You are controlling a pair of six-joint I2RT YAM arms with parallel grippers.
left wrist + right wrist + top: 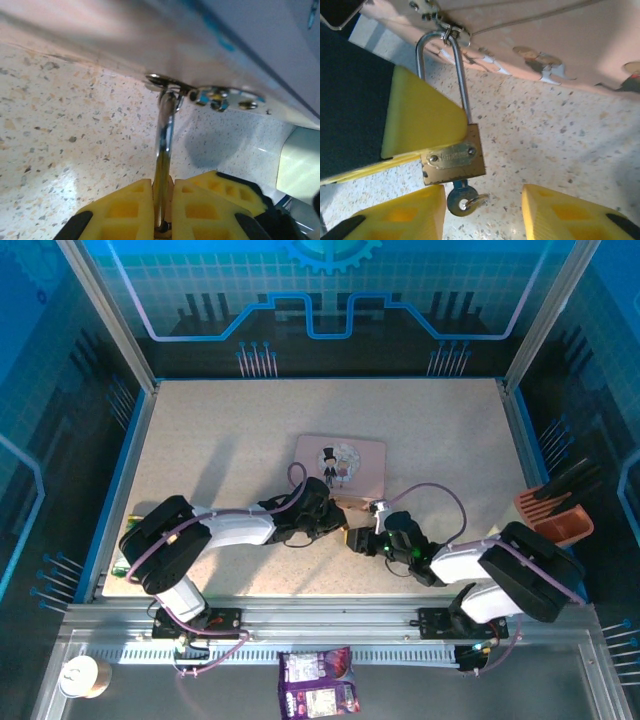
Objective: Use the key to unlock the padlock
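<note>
Speckled tabletop (pixel 560 140); left end effector (pixel 162 200) pinches padlock (pixel 454 157), key (pixel 461 199) blade hidden inside, right end effector (pixel 483 195) gapes.

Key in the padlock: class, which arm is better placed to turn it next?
Likely right: the right claw is open at the key; the left claw is shut on the padlock, steadying it.

The padlock (pixel 454 161) has a dull brass body and shiny metal shackle; the table (pixel 560 142) is matt, speckled.
</note>
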